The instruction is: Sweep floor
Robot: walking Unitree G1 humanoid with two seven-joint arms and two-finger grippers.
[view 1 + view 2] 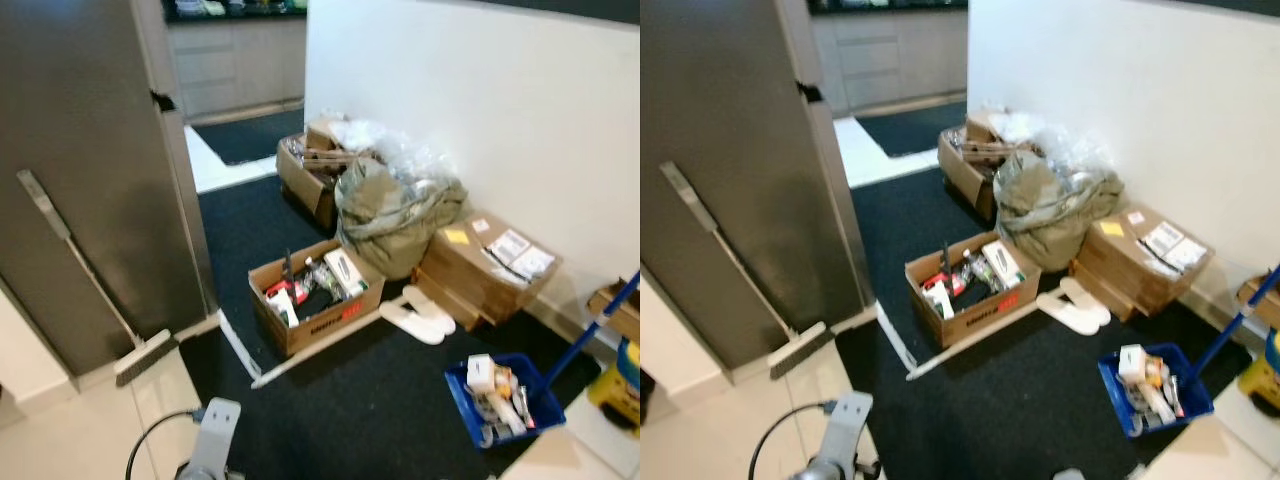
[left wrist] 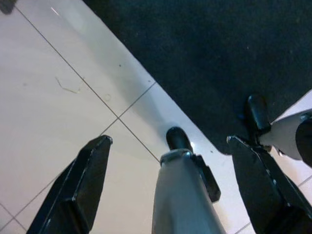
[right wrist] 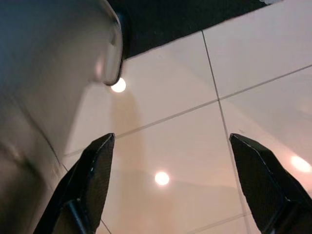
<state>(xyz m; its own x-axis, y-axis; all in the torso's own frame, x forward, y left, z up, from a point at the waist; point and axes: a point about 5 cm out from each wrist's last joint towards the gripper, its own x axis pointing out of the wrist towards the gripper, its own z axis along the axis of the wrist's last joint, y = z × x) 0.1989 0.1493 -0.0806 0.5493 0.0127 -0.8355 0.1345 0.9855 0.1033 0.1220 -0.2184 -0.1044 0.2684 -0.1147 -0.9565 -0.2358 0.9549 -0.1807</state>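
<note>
The broom [image 1: 95,290] leans untouched against the grey cabinet [image 1: 90,150] at the left of the frame, so sweeping looks not yet begun, while the left gripper [image 2: 168,161] and right gripper [image 3: 170,165] hang with fingers spread, empty, above the tiled floor [image 3: 195,73].

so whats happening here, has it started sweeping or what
Not yet, it seems. The long-handled grey broom leans untouched against the dark grey door, its head on the pale tiled floor. The left gripper and right gripper hang open above the tiles, holding nothing. On the black carpet ahead sit an open cardboard box of odds and ends, a pair of white slippers and a blue plastic basket.
</note>
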